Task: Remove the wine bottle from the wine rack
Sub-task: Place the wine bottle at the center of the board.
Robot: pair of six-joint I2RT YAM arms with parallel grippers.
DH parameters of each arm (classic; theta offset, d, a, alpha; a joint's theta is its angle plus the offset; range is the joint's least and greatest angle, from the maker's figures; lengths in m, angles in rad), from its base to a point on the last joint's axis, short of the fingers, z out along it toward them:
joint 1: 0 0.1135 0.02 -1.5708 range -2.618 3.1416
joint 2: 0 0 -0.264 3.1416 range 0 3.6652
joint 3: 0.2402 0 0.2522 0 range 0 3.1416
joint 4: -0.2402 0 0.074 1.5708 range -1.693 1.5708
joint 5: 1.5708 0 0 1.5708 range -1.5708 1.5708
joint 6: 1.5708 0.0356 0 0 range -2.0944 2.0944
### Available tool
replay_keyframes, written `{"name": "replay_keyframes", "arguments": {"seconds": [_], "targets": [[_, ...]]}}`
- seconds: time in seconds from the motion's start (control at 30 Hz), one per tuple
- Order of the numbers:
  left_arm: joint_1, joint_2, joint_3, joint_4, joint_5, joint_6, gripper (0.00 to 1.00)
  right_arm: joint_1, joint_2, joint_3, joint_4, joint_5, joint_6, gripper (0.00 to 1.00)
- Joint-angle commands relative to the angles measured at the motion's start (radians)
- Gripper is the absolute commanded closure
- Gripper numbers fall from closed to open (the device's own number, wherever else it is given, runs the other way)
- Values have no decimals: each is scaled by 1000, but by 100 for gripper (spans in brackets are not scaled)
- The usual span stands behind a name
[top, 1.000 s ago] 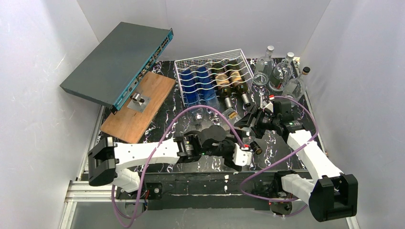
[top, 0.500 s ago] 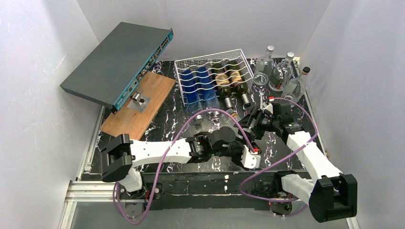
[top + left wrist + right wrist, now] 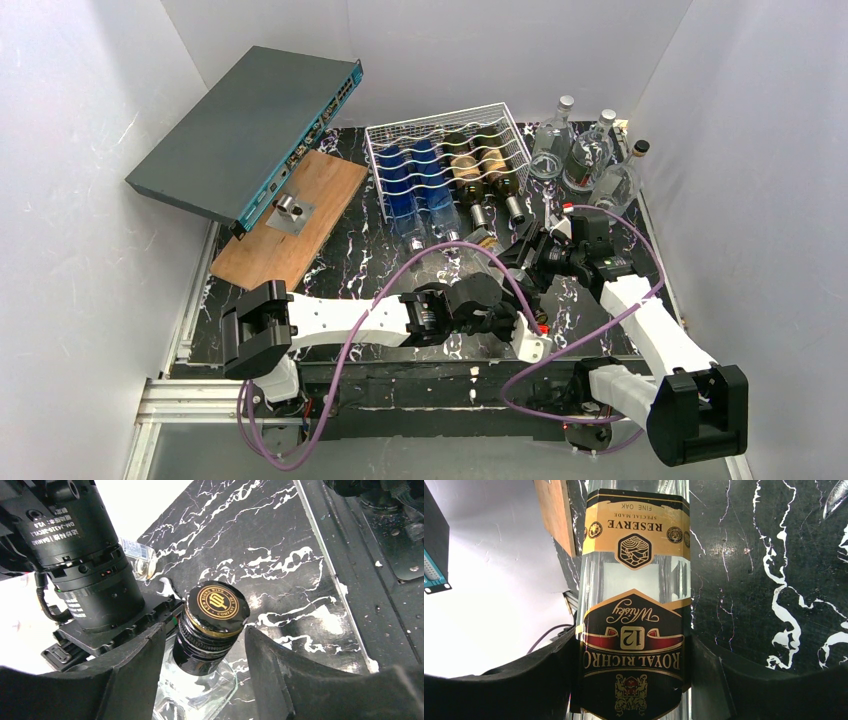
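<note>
Glossy clear glass bottle (image 3: 634,580), white metal-wire wine rack (image 3: 440,120), polished black marbled table (image 3: 280,525)

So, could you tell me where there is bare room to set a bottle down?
Bare marble lies between the wooden board and the wine rack. It is crowded at the back right, where clear bottles stand, and just in front of the rack.
</note>
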Motion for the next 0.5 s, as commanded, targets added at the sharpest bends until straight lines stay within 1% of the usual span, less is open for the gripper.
{"name": "replay_keyframes", "arguments": {"seconds": [0.0,0.13,0.23,0.27,0.3,0.37,0.4,0.47], "targets": [[-7,-6,32,39,-20,38,44,4,-20,24,126,-87,31,99],[-9,-3,32,42,-21,43,53,4,-18,25,126,-87,33,99],[-9,0,32,42,-17,52,56,4,-18,22,126,-88,36,99],[-8,0,32,42,-15,54,55,4,-18,22,126,-89,37,99],[-8,0,32,42,-12,56,53,4,-18,23,126,-90,38,99],[-9,0,30,42,-3,63,46,4,-17,25,124,-94,41,99],[-8,-2,28,40,1,68,45,4,-17,24,123,-96,42,99],[-8,-4,27,40,8,79,46,4,-17,22,122,-98,44,99]]}}
